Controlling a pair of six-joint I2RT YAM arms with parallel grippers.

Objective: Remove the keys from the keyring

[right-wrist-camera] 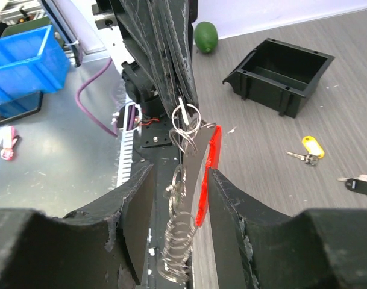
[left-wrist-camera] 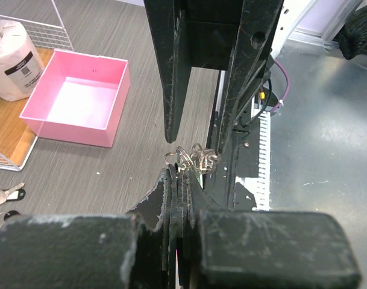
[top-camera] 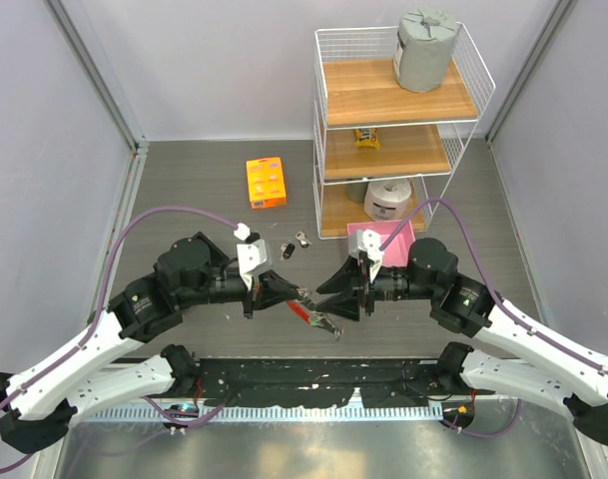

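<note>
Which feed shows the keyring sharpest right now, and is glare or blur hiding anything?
Right wrist: keyring and red strap crisp, only the jaws nearest the lens are soft. Left wrist: keyring sharp but small, foreground jaws blurred, pink bin floor washed out by glare. Top external: evenly lit, keyring tiny and partly hidden.

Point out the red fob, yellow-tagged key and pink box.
red fob (right-wrist-camera: pixel 211 158), right wrist view, mid-strap
yellow-tagged key (right-wrist-camera: pixel 313 145), right wrist view, yellow tag
pink box (left-wrist-camera: pixel 75 132), left wrist view, front wall
</note>
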